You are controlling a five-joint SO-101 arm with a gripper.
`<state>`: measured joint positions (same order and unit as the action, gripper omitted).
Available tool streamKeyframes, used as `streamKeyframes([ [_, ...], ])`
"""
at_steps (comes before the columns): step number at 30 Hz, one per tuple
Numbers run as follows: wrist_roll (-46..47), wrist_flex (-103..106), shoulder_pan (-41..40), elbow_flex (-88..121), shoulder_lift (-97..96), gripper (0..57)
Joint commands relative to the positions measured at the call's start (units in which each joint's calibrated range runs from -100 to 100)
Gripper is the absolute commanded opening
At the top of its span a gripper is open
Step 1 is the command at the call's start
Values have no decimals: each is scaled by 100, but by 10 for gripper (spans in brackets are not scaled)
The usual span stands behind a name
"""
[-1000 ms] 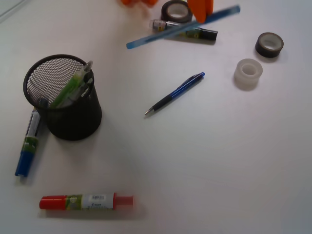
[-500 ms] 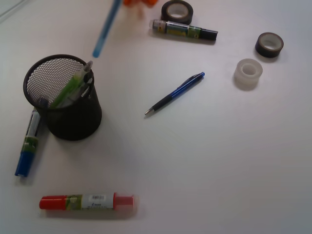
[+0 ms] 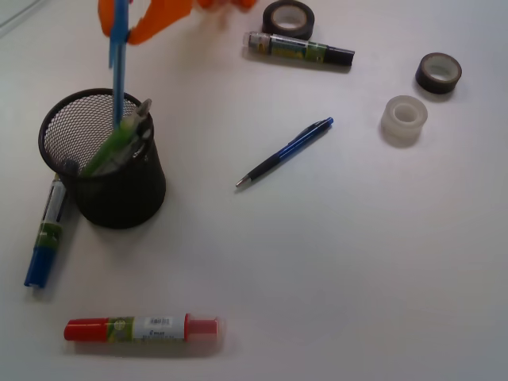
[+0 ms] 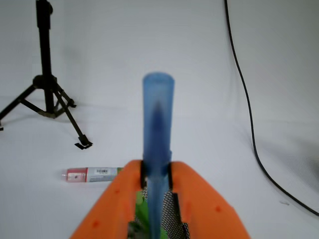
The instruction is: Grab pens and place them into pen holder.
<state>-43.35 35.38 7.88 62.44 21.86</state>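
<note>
- The orange gripper (image 3: 127, 20) is clamped tight on the light-blue pen (image 3: 119, 67).
- Pen hangs near upright, lower end pointing into the mesh pen holder (image 3: 103, 159).

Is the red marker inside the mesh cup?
No, the red marker lies flat on the table, well apart from the mesh cup.

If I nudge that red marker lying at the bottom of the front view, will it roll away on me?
Probably somewhat. The red marker looks round-bodied and lies flat on the smooth white table, so a push across its length would likely roll it. It looks rigid, so it shouldn't flex under the gripper. Its glossy label may be slightly slippery.
</note>
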Motion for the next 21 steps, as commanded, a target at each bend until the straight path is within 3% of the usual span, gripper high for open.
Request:
streamKeyframes([
  [1, 10, 548, -14, -22, -465, 79],
  [5, 264, 670, -29, -103, -618, 208],
  [8, 562, 522, -29, -320, -610, 262],
  [14, 1763, -519, -366, -1090, -66, 276],
  [21, 3429, -3958, -1315, -2259, 623, 274],
])
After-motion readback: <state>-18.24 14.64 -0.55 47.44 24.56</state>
